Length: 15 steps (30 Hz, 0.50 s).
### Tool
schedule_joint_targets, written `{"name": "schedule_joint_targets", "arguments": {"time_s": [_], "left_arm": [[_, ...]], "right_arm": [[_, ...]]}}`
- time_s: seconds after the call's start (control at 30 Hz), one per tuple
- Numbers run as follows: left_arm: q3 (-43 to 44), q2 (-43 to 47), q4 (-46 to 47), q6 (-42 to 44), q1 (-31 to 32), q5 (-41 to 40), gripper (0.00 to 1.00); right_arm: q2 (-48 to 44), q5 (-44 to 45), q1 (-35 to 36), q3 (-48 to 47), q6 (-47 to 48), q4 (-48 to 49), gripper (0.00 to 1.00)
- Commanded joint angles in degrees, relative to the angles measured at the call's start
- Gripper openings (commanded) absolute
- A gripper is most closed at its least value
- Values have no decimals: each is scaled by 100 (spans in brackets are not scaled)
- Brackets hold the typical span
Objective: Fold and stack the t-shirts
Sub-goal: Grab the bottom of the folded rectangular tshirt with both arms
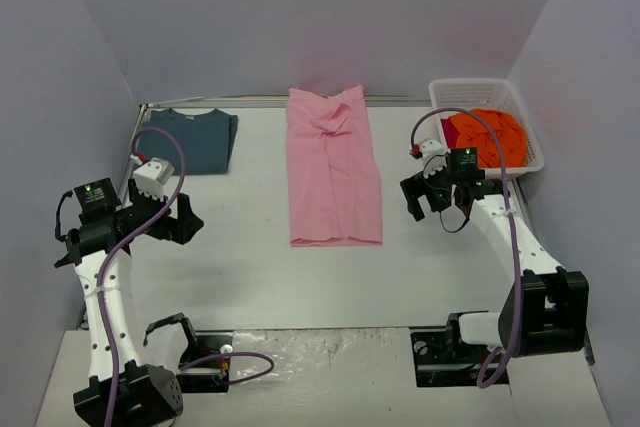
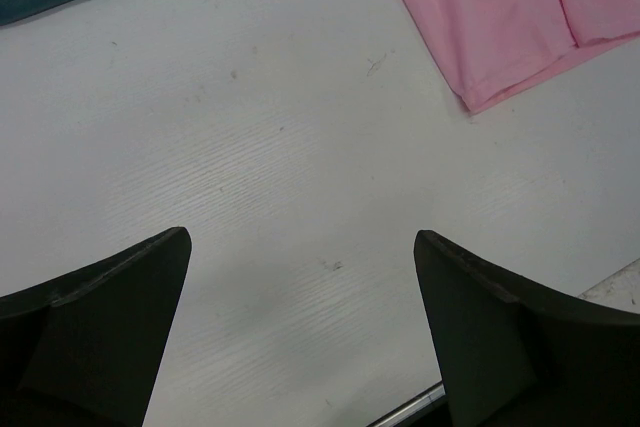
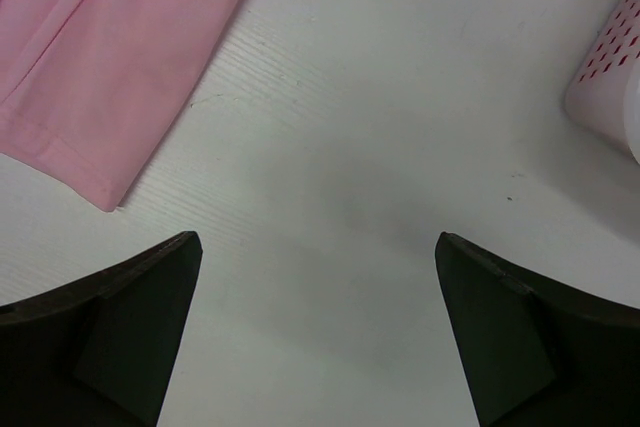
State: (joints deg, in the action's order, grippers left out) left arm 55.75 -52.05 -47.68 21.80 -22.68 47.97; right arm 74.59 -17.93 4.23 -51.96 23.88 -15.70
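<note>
Cable (image 1: 493, 137) hides part of orange t-shirt (image 1: 513, 143) bunched in basket (image 1: 478, 90).

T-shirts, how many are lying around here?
3. A dark teal one lies folded at the far left, a pink one is spread lengthwise in the middle, and an orange one sits crumpled in the white basket at the far right. More may be hidden under it.

You have the pink t-shirt (image 1: 335, 172) flat at the middle of the tabletop (image 1: 250, 247), sides folded in to a long strip, its bunched collar end at the far edge. Your teal-blue t-shirt (image 1: 200, 139) lies folded at the far left. Your orange t-shirt (image 1: 490, 137) sits crumpled in the basket (image 1: 470, 87), far right.
</note>
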Motion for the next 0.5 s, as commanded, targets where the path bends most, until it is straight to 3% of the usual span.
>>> {"name": "schedule_joint_targets", "arguments": {"time_s": [0.0,0.27,0.47], "left_arm": [[103,99,31,-27,-26,47,94],[94,353,39,26,-26,230,94],[454,-32,-294,280,79,451,94]], "right_arm": [[-330,-210,-124,-24,-24,-135,100],[-428,-193,-256,-85,-339,-56,100],[-568,-141,-159,-279,-569,-82,100]]}}
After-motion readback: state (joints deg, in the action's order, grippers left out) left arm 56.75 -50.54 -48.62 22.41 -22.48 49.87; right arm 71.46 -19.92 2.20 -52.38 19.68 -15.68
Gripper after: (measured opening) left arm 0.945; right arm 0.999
